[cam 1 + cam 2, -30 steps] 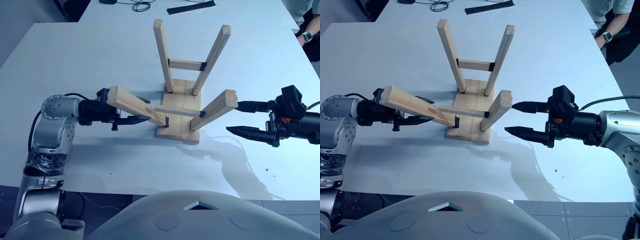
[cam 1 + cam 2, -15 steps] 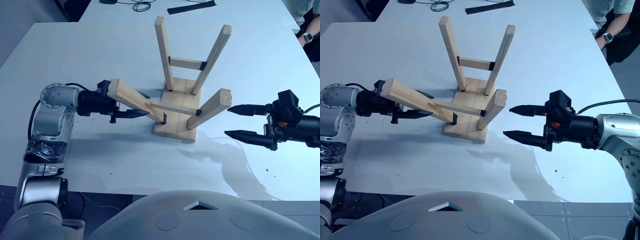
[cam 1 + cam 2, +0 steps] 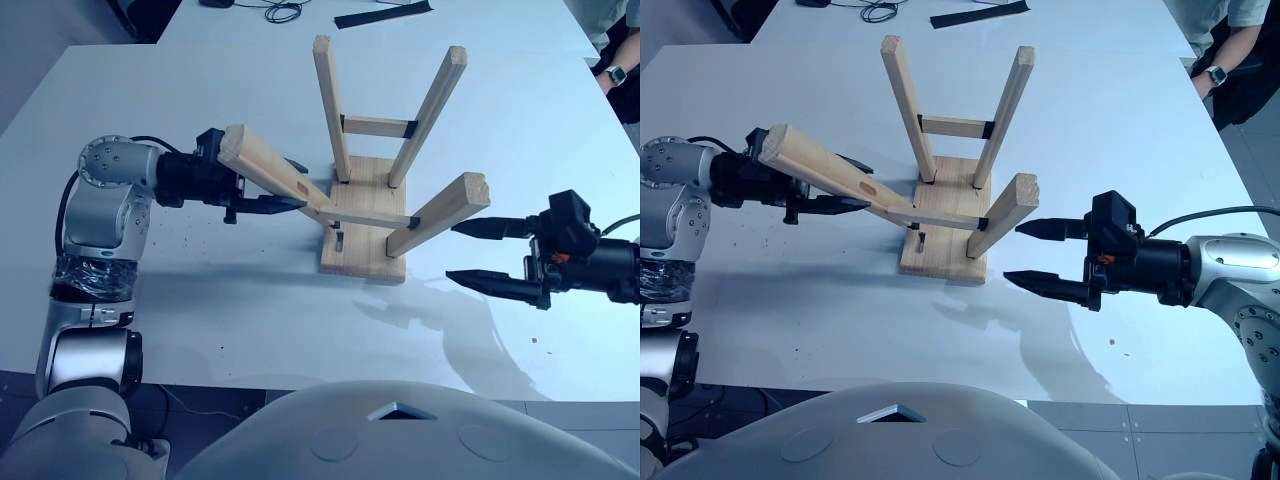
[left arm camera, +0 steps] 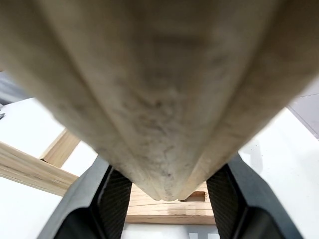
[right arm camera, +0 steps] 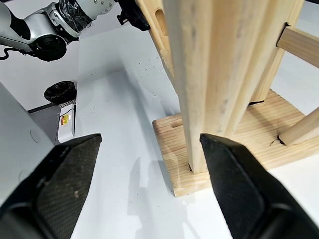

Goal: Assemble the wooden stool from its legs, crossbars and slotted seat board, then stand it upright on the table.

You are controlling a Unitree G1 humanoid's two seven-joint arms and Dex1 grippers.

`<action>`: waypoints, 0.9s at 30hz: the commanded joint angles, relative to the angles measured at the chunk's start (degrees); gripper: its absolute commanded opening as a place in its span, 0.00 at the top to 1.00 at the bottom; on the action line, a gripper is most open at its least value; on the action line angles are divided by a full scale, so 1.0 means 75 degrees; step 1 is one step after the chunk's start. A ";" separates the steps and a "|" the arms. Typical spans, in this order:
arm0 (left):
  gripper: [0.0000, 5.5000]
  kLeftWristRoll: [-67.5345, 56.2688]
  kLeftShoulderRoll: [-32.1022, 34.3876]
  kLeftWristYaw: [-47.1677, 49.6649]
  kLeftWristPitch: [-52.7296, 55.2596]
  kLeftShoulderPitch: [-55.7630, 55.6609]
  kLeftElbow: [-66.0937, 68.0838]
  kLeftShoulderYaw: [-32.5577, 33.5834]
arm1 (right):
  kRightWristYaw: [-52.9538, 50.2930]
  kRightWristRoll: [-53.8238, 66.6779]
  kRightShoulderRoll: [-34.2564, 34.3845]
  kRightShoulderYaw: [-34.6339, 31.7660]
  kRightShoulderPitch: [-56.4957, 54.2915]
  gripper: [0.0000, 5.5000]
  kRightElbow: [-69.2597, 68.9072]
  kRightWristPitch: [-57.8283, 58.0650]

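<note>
Stool assembly lies inverted mid-bench [image 3: 180, 300]. The seat board [image 3: 362, 258] is flat on the surface. Two far legs [image 3: 330, 105] stand upright in it, joined by a crossbar [image 3: 375, 127].

The left near leg is tilted and, on inspection, not seated. An empty slot [image 3: 340, 240] shows in the board under the left near leg [image 3: 262, 170].

Left tool [image 3: 290, 188] is clamped on the left near leg near its free end. That leg slants from the left edge side down toward the board.

Right tool [image 3: 452, 253] holds nothing, fingers spread wide, and points toward the left edge.

Governing relation: the right near leg [image 3: 440, 212] lies ahead of the right tool, toward the left edge. Its long axis rises from the board outward toward the right edge. Its free end sits just beside the farther fingertip [image 3: 458, 229], apart from it. The right wrist view places the leg mostly behind the right-hand finger.

Judgement: the right arm is the nearer one and needs to advance until the fingers straddle that leg. The near crossbar [image 3: 365, 215] is fixed only to the right near leg, and the left near leg should come down into its slot.
</note>
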 commanded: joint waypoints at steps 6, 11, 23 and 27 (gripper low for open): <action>0.63 0.0078 -0.0009 -0.0033 -0.0124 0.0748 -0.0373 -0.0079 | -0.0036 -0.0061 -0.0005 0.0062 -0.0019 0.34 -0.0080 -0.0069; 0.63 0.0311 0.0058 -0.0140 -0.0457 0.1065 -0.0247 -0.0180 | -0.0036 -0.0027 -0.0011 0.0052 -0.0011 0.34 -0.0105 -0.0059; 0.63 0.0500 -0.0187 0.0049 -0.0773 0.0562 0.0242 -0.0532 | -0.0125 -0.0080 0.0053 0.0133 0.0068 0.34 -0.0227 -0.0099; 0.63 0.0530 -0.0105 -0.0103 -0.0735 0.0507 0.0379 -0.0547 | -0.0139 -0.0088 0.0047 0.0154 0.0072 0.34 -0.0242 -0.0105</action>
